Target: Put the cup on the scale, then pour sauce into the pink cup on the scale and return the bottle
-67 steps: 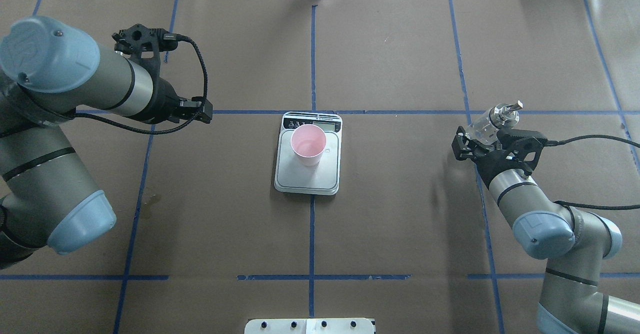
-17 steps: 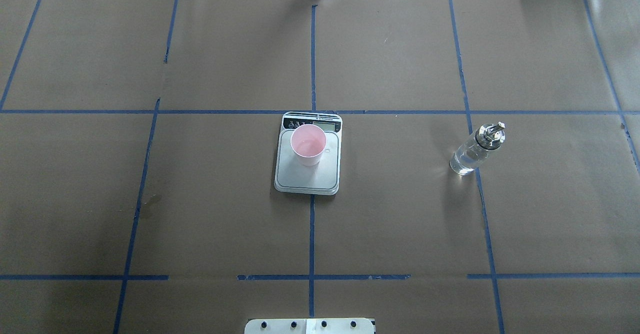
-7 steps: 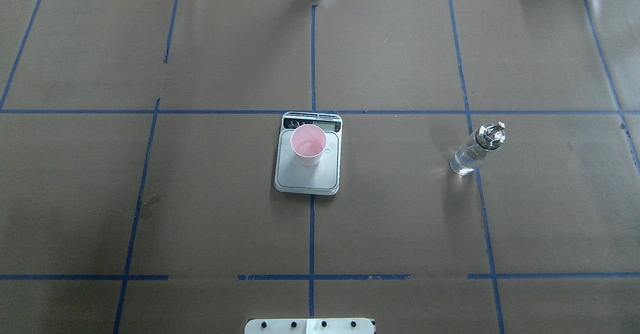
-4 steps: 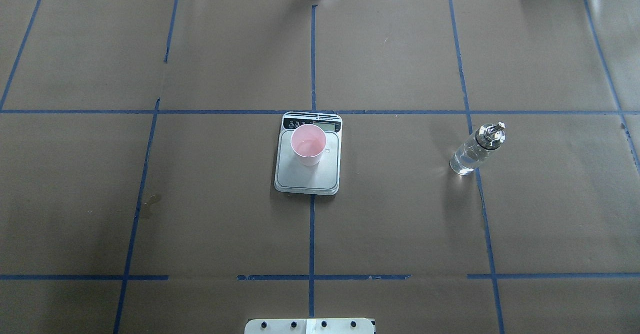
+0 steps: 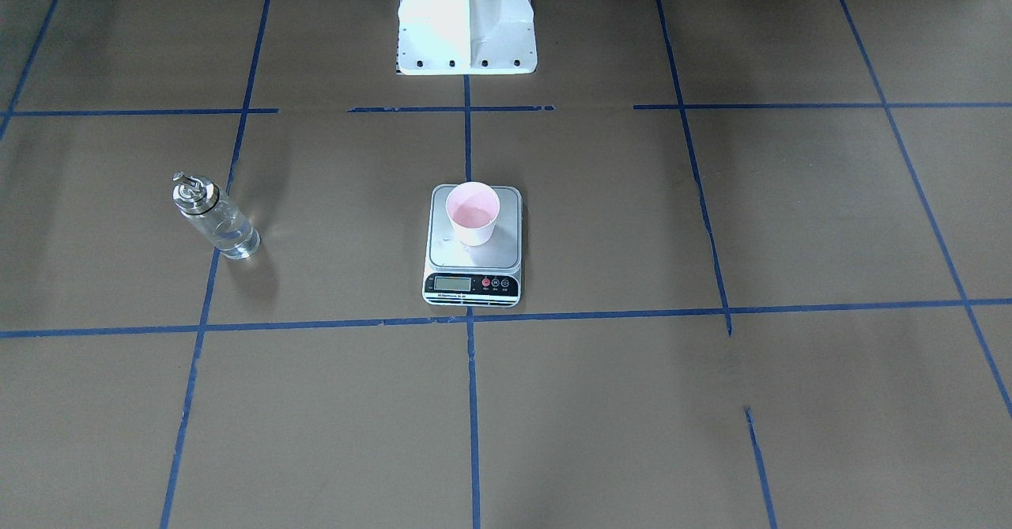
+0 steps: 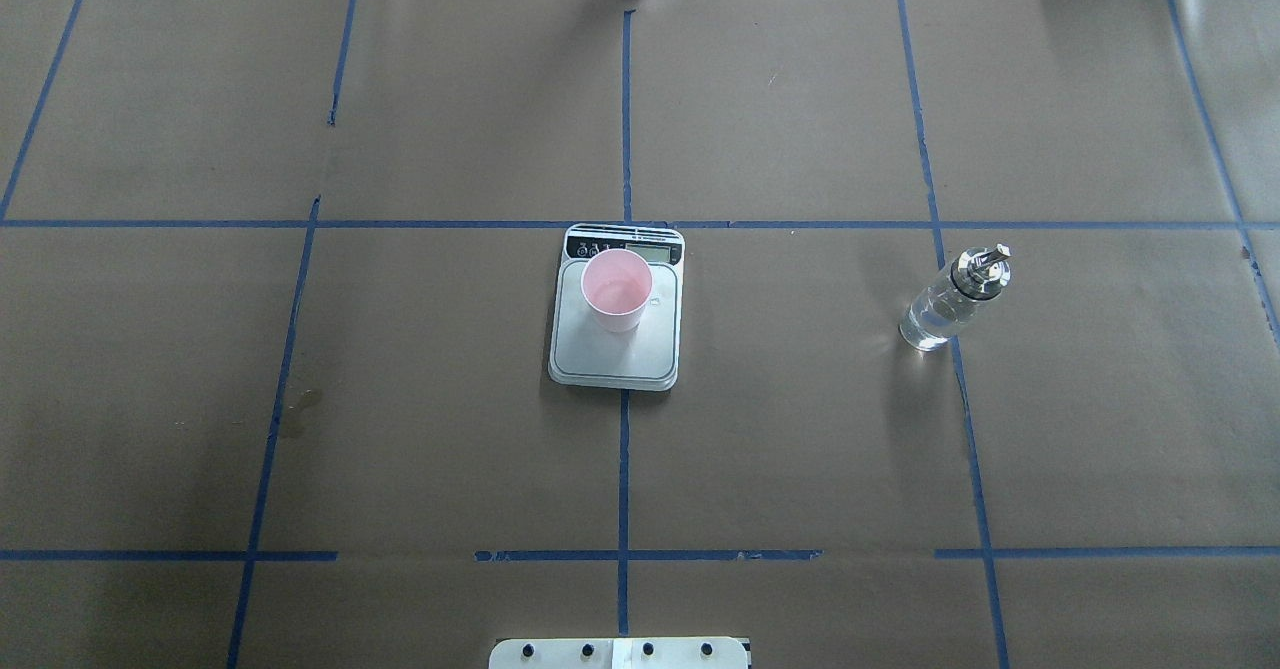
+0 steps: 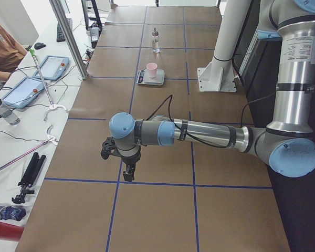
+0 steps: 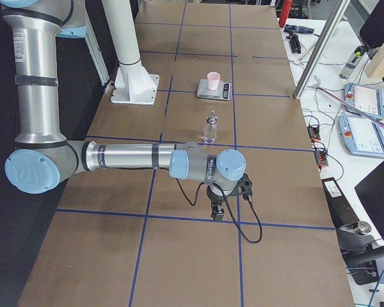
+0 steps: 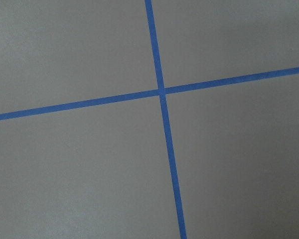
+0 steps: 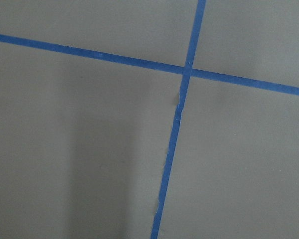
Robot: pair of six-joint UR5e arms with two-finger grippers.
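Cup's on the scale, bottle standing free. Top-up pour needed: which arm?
Right, probably. The bottle stands on the robot's right of the scale, and the right end effector hangs on that side; the left end effector is on the robot's left of the scale.

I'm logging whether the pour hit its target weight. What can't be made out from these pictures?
- Scale: display digits too small in the front-facing and overhead views.
- Cup: level of the clear sauce inside not discernible in any view.
- Left gripper and right gripper: seen only in the side views, small; open or shut unclear.
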